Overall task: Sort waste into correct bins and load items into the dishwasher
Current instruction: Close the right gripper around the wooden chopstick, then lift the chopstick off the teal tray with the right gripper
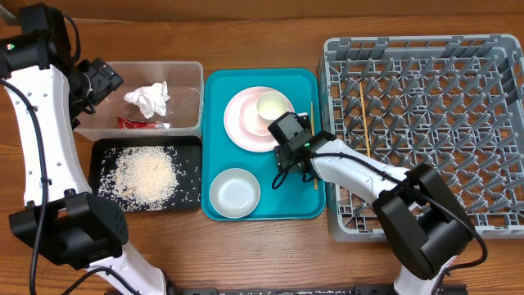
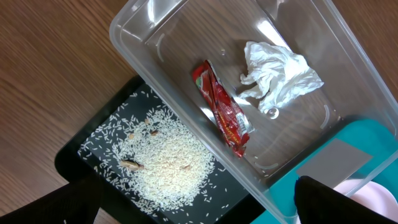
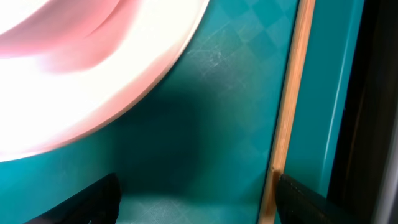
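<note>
Brown wooden table (image 1: 246, 33) is under everything, and we see a teal tray (image 1: 217, 90) in the middle of it. Left of the teal tray sits a clear tub (image 1: 155, 65) with a white tissue (image 1: 148, 99) and a red wrapper (image 1: 141, 124) inside. Just in front of the tub, a black tray (image 1: 106, 147) holds a pile of rice (image 1: 146, 172). Right of the teal tray stands a big grey rack (image 1: 442, 90) with one chopstick (image 1: 363, 119) lying in it.

On the teal tray we see a pink plate (image 1: 237, 123) with a small cup (image 1: 273, 105) on top, a white bowl (image 1: 234, 192), and another chopstick (image 3: 292, 93) along the right edge.

Our right gripper (image 3: 196, 193) hangs low over the teal tray. Its fingers are wide apart and hold nothing, and the chopstick is just beside one finger.

Our left gripper (image 2: 193, 202) is above the tub, fingers wide and holding nothing too.
</note>
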Controlling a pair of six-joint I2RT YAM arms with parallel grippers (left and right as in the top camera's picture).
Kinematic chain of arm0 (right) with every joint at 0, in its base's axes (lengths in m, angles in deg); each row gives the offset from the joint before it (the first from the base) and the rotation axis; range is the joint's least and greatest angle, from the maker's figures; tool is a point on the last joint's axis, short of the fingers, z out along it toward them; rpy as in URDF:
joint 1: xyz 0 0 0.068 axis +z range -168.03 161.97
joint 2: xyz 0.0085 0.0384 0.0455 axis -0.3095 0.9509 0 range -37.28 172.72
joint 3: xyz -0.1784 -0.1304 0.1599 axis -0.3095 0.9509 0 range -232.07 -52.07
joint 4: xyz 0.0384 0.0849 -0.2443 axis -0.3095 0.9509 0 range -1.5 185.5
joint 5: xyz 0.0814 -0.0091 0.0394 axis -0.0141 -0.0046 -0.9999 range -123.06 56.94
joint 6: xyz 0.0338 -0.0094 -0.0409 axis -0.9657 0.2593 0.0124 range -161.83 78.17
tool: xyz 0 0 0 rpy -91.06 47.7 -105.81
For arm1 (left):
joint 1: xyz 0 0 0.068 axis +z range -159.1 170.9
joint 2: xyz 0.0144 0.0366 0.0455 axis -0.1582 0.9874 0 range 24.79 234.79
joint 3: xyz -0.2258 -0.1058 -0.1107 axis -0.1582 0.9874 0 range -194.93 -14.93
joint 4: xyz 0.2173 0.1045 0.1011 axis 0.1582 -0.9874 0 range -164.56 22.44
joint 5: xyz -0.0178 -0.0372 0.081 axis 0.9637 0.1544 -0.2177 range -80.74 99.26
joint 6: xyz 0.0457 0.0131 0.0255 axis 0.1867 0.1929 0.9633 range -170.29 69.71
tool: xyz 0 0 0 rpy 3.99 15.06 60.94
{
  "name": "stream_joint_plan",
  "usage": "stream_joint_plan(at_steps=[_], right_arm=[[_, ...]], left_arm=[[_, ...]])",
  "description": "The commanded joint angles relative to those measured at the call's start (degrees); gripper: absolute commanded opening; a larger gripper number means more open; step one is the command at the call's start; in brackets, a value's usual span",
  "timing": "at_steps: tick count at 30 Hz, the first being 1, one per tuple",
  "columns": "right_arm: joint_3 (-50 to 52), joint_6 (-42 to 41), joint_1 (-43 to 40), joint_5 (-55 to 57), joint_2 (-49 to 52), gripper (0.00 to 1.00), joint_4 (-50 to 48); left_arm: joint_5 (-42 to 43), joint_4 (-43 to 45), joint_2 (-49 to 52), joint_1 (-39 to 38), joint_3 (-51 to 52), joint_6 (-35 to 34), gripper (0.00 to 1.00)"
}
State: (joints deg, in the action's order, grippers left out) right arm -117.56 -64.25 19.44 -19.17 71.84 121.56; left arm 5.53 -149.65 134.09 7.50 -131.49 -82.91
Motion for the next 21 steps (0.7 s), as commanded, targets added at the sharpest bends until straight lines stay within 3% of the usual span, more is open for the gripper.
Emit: stream_joint_plan(at_steps=[1,9,21], right_arm=[[2.05,-0.28,0.28,-10.25,2.56,0.80,0.42],[-1.25,-0.28,0.28,-15.17,2.54,0.80,0.74],[-7.04,-0.04,0.26,-10.97,1.75,0.81,7.52]], left_arm=[[-0.76,0.07,-0.22,-0.22,-0.28,0.72,1.00],[-0.76,0.07,-0.22,-0.22,-0.28,0.72,1.00],[-0.76,0.07,-0.22,-0.22,-0.28,0.72,1.00]])
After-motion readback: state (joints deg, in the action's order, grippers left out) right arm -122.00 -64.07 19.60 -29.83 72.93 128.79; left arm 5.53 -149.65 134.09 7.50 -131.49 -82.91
